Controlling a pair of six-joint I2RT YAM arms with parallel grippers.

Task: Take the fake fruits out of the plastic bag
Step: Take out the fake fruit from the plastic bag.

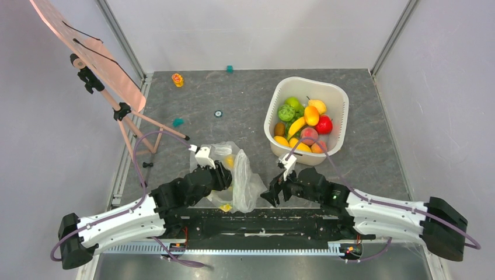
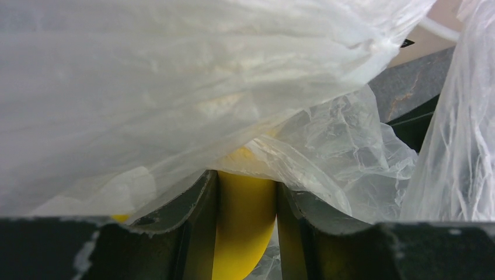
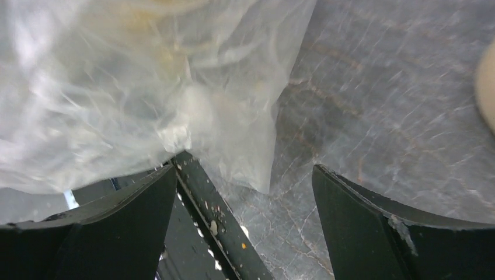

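The see-through plastic bag (image 1: 242, 181) lies crumpled on the grey table between my two grippers. My left gripper (image 1: 225, 174) reaches into it and is shut on a smooth yellow fake fruit (image 2: 245, 221). That fruit sits between the fingers of the left gripper (image 2: 246, 184), with bag film (image 2: 175, 87) draped over its upper end. A yellow patch (image 1: 230, 160) shows through the bag in the top view. My right gripper (image 1: 273, 195) is open and empty just right of the bag. In the right wrist view the gripper (image 3: 245, 175) has its jaws wide apart and the bag's (image 3: 117, 87) corner hangs between them.
A white basin (image 1: 345, 108) at the back right holds several fake fruits (image 1: 303, 125). A pink board on a stand (image 1: 93, 55) leans at the left. Small toy blocks (image 1: 177, 80) (image 1: 229, 69) (image 1: 178, 122) lie at the back. A black frame rail (image 1: 257, 219) runs along the near edge.
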